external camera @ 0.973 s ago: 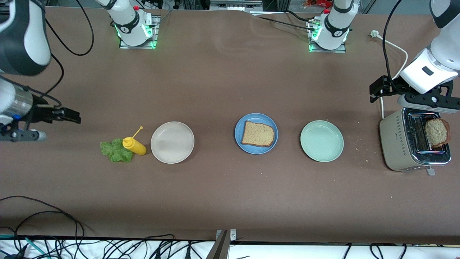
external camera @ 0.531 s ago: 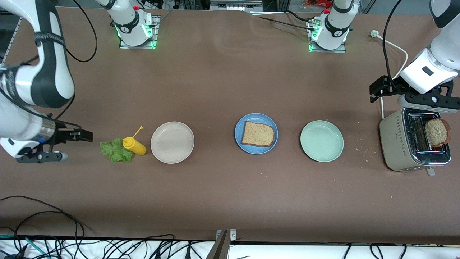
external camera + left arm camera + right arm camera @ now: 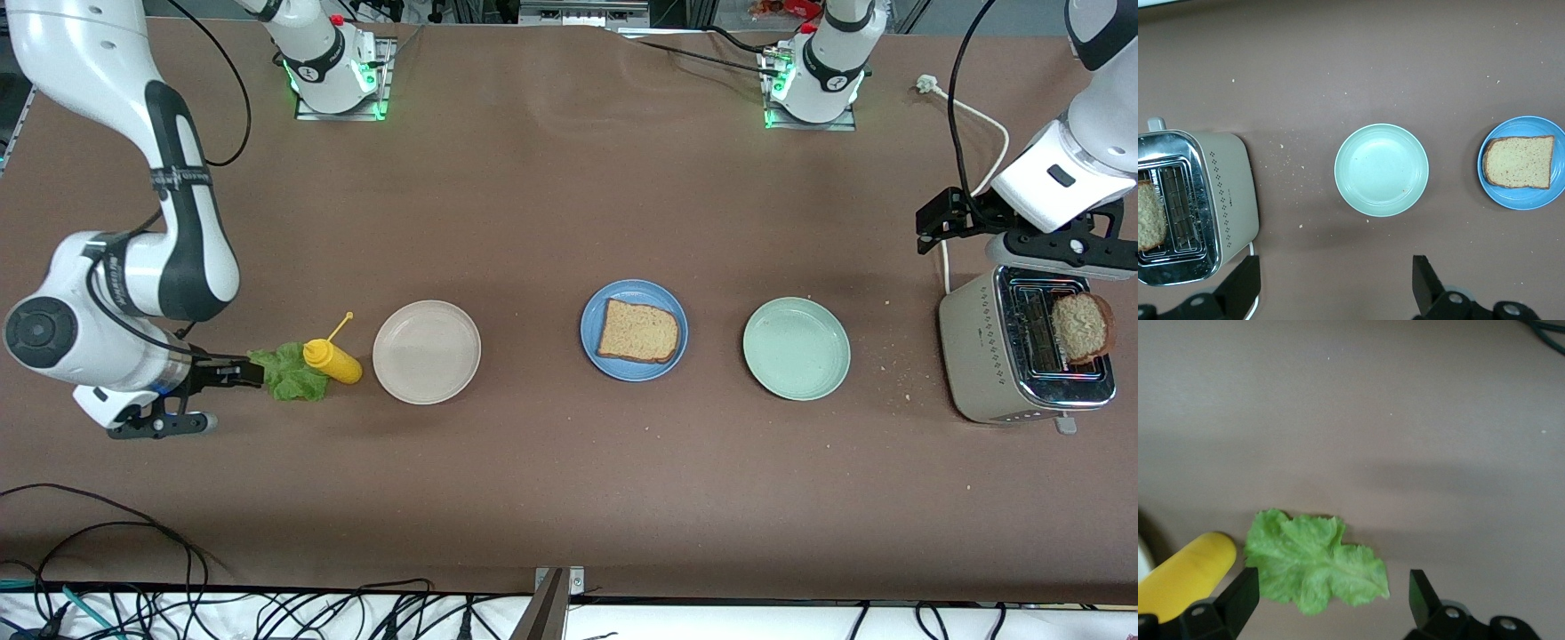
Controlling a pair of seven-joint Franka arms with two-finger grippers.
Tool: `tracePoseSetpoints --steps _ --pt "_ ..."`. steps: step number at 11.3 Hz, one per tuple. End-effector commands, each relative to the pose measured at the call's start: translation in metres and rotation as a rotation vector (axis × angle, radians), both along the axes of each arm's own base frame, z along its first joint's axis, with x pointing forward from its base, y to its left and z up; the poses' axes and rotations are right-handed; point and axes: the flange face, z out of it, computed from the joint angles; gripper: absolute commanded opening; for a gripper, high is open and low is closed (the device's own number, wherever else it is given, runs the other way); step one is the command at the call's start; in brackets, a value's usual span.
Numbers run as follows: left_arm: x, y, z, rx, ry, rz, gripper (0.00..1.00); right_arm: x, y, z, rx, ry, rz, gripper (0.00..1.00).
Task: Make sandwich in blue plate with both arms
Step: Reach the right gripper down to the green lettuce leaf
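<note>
The blue plate (image 3: 590,342) sits mid-table with one brown bread slice (image 3: 637,332) on it; both show in the left wrist view, plate (image 3: 1522,202) and slice (image 3: 1518,162). A second slice (image 3: 1080,326) stands in the toaster (image 3: 982,356). The green lettuce leaf (image 3: 286,373) lies on the table toward the right arm's end. My right gripper (image 3: 247,372) is open and still well above the table, coming down toward the leaf; in the right wrist view the leaf (image 3: 1315,563) lies just ahead of the gripper (image 3: 1331,603). My left gripper (image 3: 935,220) is open and empty, up over the table beside the toaster.
A yellow squeeze bottle (image 3: 332,359) lies against the lettuce, beside an off-white plate (image 3: 427,352). A pale green plate (image 3: 797,348) stands between the blue plate and the toaster. A white cord (image 3: 987,120) runs by the toaster. Crumbs lie around it.
My right arm has swung down and in from the table's end, bringing its open gripper toward the lettuce. The left arm has not moved.
</note>
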Motion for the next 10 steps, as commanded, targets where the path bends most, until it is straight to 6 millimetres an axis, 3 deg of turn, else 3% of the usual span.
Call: tracePoseSetpoints --steps 1,3,6,9,10 --pt "-0.006 0.002 0.006 0.017 -0.003 0.012 1.00 0.010 0.000 -0.043 -0.010 -0.057 0.026 1.00" --pt "-0.006 0.004 0.006 0.017 -0.003 0.015 1.00 -0.010 0.000 -0.081 -0.007 -0.100 0.027 1.00" --pt "-0.006 0.004 0.007 0.017 -0.005 0.016 1.00 -0.036 0.005 -0.115 0.005 -0.095 0.031 1.00" --pt "-0.006 0.004 0.006 0.017 -0.003 0.017 1.00 -0.046 0.007 -0.128 0.007 -0.103 0.037 1.00" --pt "-0.006 0.004 0.006 0.017 -0.003 0.017 1.00 -0.046 0.007 -0.128 0.006 -0.102 0.047 0.89"
